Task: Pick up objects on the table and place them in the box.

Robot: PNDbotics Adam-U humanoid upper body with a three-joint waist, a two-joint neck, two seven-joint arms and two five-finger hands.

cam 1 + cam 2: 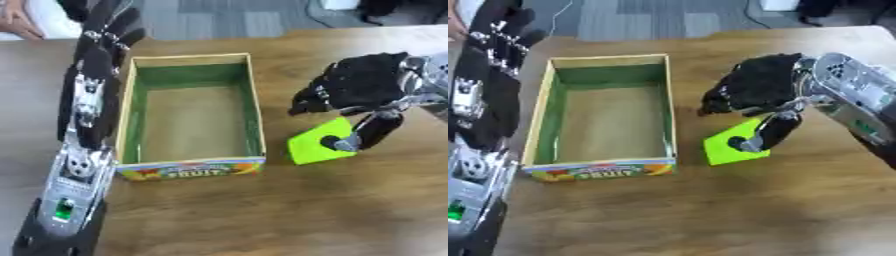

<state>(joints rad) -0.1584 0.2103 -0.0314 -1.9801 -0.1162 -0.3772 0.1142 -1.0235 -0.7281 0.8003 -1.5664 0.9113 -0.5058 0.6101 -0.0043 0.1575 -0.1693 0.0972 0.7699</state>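
The right hand [363,85] hangs over a lime-green cup [317,145] on the worktop [262,210], its thumb seemingly touching the cup just beneath the curled fingers [317,97], the open box [192,110] to their left.

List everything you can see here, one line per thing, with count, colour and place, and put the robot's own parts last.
Box: one, green inside with a tan rim and a colourful fruit label on the near wall, open and holding nothing, left of the table's centre.
Cup: one, lying on its side, bright yellow-green, on the table just right of the box, under the right robot hand.
Table: one, brown wood, filling most of the view.
Floor: grey, beyond the table's far edge.
Person's hand: one, at the far left corner, touching nothing of the task.
Left robot hand: one, black, fingers straight, beside the box's left wall.
Right robot hand: one, black, thumb pressing the cup, fingers curled above it.
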